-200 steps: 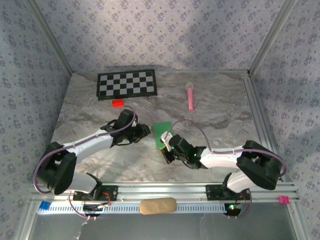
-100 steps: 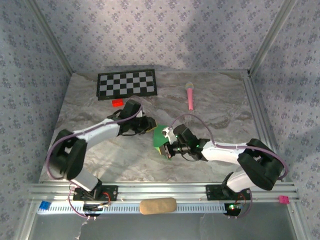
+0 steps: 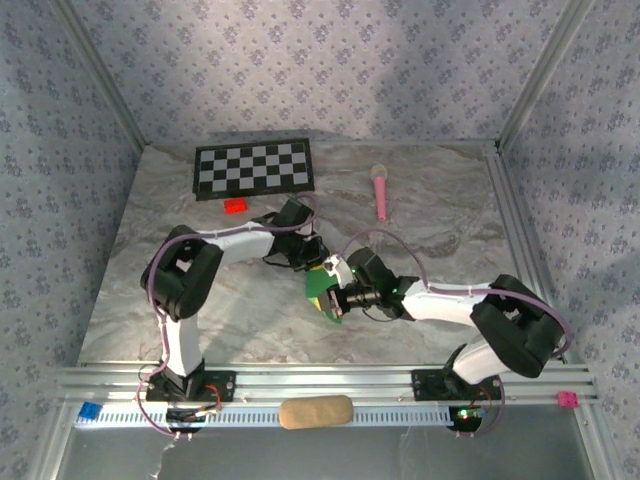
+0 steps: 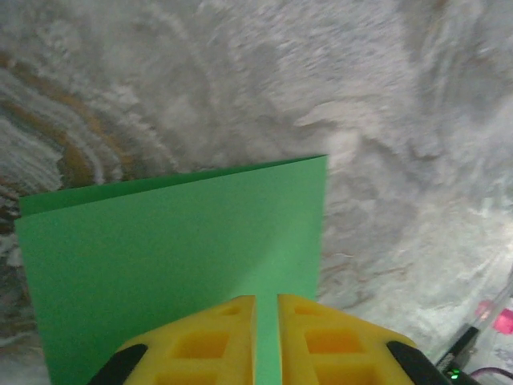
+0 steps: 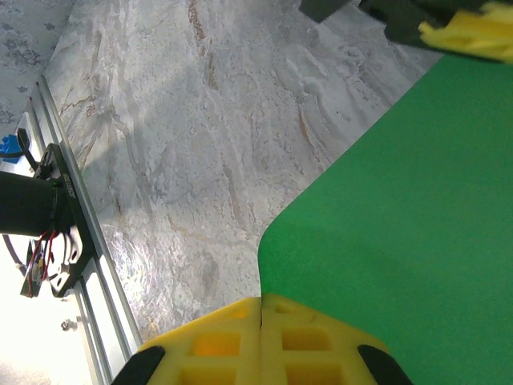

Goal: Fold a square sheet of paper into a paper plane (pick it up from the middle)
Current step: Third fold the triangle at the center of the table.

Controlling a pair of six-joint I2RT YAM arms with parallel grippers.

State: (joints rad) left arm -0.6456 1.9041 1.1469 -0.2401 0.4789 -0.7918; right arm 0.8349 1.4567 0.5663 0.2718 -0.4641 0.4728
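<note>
Marble table (image 3: 450,230), one green sheet (image 3: 318,284), one checkerboard (image 3: 254,169)

A black-and-white checkerboard mat (image 3: 253,168) is lying flat at the far left of the grey marbled tabletop (image 3: 440,210), with a small red block (image 3: 235,205) sitting just in front of it. A pink microphone-shaped toy (image 3: 380,190) is lying well apart to its right. A tan oblong pad (image 3: 315,411) is resting on the near rail.
</note>
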